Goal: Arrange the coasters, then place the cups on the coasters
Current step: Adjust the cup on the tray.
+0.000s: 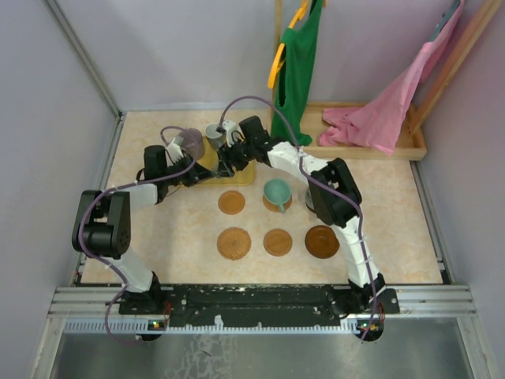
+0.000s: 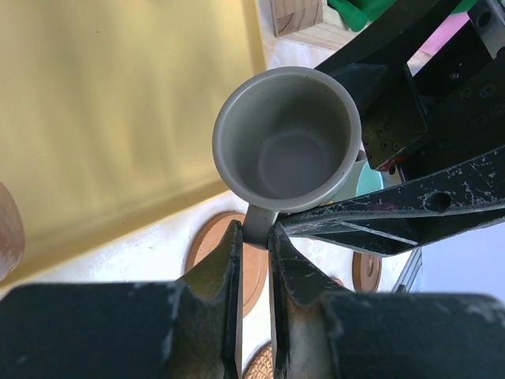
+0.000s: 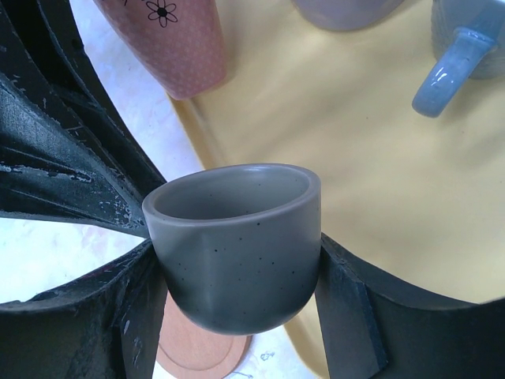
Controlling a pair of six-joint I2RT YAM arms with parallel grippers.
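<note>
While both arms hold the cup | left gripper pinches its handle, right gripper clasps its body | bare coaster lies just below your left gripper.

left pincer | clamped on handle | grey cup | yellow tray alongside

**Camera positions**

Top view: high over the near edge, looking down on the whole table. Left wrist: close, straight down into grey cup, frame centre. Right wrist: close, side-on to same cup. Both share yellow tray.
</note>
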